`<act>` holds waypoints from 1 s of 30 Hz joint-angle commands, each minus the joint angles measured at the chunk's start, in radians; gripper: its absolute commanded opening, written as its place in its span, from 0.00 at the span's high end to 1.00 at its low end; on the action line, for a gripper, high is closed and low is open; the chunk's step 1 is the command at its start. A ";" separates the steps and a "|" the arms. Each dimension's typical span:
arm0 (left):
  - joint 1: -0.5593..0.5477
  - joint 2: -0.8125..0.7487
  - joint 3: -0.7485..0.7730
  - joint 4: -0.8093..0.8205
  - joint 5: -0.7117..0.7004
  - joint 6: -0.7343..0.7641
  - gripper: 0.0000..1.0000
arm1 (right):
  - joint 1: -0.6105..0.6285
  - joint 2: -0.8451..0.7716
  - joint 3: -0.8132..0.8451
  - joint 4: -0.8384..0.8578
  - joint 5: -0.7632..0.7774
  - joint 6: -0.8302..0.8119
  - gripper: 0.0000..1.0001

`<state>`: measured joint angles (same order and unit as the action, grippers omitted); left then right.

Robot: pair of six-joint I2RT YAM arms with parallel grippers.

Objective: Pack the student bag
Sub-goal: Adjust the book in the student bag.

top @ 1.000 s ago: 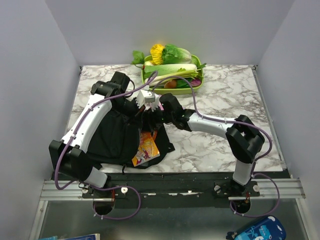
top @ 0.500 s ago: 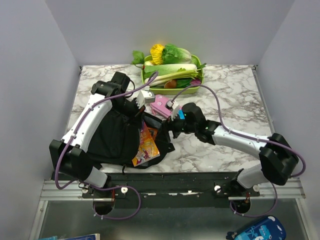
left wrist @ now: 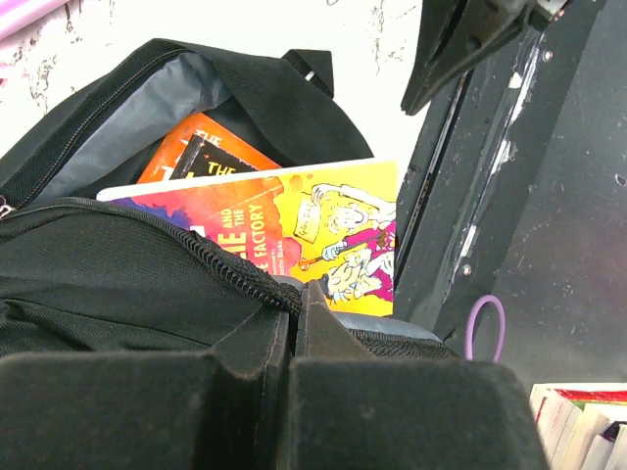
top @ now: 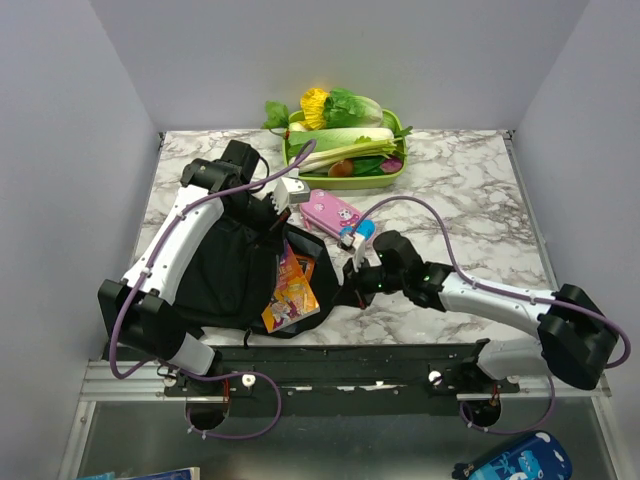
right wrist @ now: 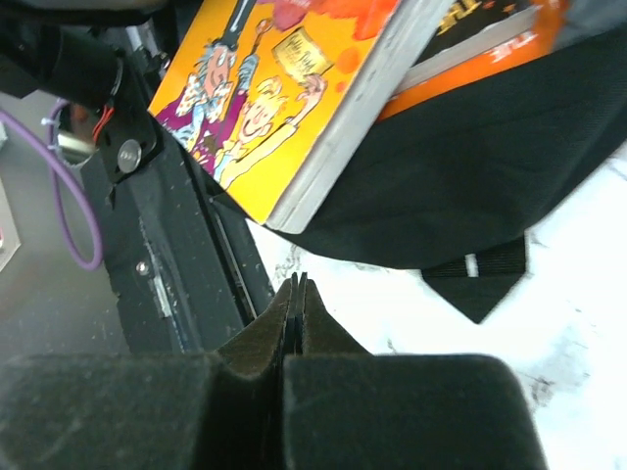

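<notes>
Since a second ago the right arm has swung down toward the lower right of the top view, uncovering the pink case (top: 333, 211), and its jaws have snapped together. The right gripper (top: 350, 292) is now closed on nothing; in its wrist view the fingers (right wrist: 297, 294) meet over the white marble, just beside the bag's corner strap.

The bag (top: 225, 270) lies left of centre with its mouth facing right and its lower edge reaching the table's near edge. The left gripper (top: 273, 218) pinches the zip edge of that mouth (left wrist: 294, 305), jaws closed on the fabric.

Three books stick out of the opening. The yellow book (top: 292, 300) lies on top, with its corner out over the rail. The black and orange books lie under it.

The right half of the table (top: 470, 215) is bare marble up to its right and far edges. The vegetable tray (top: 350, 183) sits at the far edge, near the case.

The left arm hides the bag's left part. The fabric hides how deep the books go. A blue thing (top: 510, 462) at the lower right, below the table, is cut off by the frame. Stacked page edges (left wrist: 578, 421) are also cut off at the lower right of the left wrist view.
</notes>
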<state>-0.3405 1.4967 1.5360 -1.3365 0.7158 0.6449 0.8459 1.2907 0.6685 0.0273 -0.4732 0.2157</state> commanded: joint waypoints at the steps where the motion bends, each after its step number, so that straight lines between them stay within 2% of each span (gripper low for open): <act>1: -0.002 0.003 0.026 0.003 0.047 0.002 1.00 | 0.027 0.054 -0.013 0.054 -0.116 0.020 0.99; 11: -0.003 0.023 0.053 -0.003 0.051 0.007 1.00 | 0.027 0.130 -0.037 0.157 -0.199 0.082 0.99; 18: -0.003 0.000 0.018 0.020 0.048 0.002 1.00 | 0.073 0.245 0.051 0.109 -0.116 0.116 0.99; 26: -0.003 -0.009 0.018 0.042 0.060 -0.005 1.00 | 0.091 0.301 0.108 0.145 -0.064 0.136 0.99; 30: -0.002 -0.015 0.026 0.033 0.060 -0.002 1.00 | 0.094 0.282 0.108 0.187 0.075 0.159 0.99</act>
<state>-0.3405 1.5227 1.5497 -1.3251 0.7162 0.6415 0.9287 1.5768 0.7532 0.1513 -0.5446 0.3485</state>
